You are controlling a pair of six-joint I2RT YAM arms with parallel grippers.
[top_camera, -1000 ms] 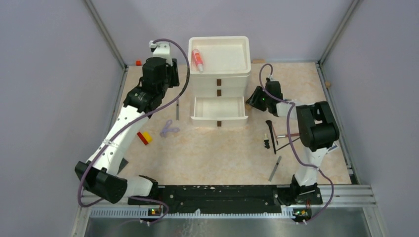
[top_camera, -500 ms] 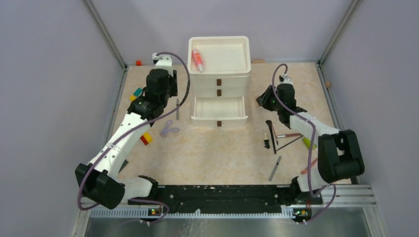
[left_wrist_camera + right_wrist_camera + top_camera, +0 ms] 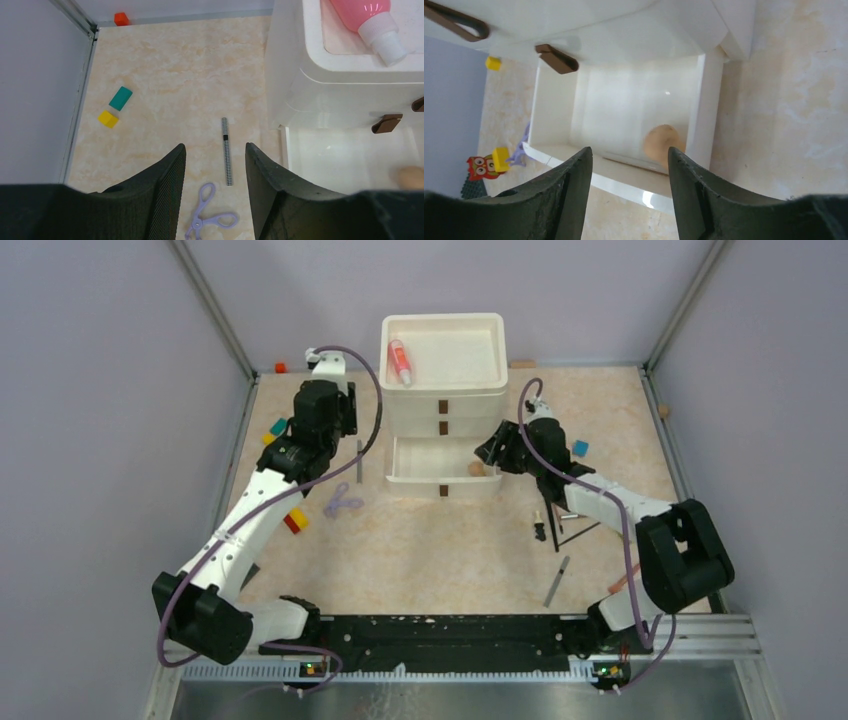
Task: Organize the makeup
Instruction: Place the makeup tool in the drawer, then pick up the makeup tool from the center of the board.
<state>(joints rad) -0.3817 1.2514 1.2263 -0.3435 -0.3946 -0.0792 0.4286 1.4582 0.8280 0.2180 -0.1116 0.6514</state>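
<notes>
A pink white-capped spray bottle (image 3: 399, 361) (image 3: 365, 12) lies in the top tray of the white drawer unit (image 3: 444, 403). The bottom drawer (image 3: 420, 462) (image 3: 614, 107) is pulled out. A peach round sponge (image 3: 476, 468) (image 3: 663, 141) lies loose at its right end. My right gripper (image 3: 492, 452) (image 3: 630, 152) hovers open over that end, holding nothing. My left gripper (image 3: 330, 415) (image 3: 215, 149) hangs open above the floor left of the unit. A silver patterned pencil (image 3: 226, 150) (image 3: 359, 460) and purple scissors (image 3: 212, 220) (image 3: 342, 503) lie below it. Thin brushes and pencils (image 3: 555, 515) lie right of the drawer.
Toy blocks are scattered about: teal (image 3: 278, 426) (image 3: 120, 98), yellow (image 3: 107, 118), red-and-yellow (image 3: 293, 519), orange (image 3: 281, 367) and blue (image 3: 580, 448). A silver stick (image 3: 557, 581) lies near the right arm's base. Grey walls and metal rails close in the table.
My right gripper swung left from beside the drawer unit to above the open drawer. The peach sponge now lies in the drawer, free of the jaws. The left arm barely moved.
</notes>
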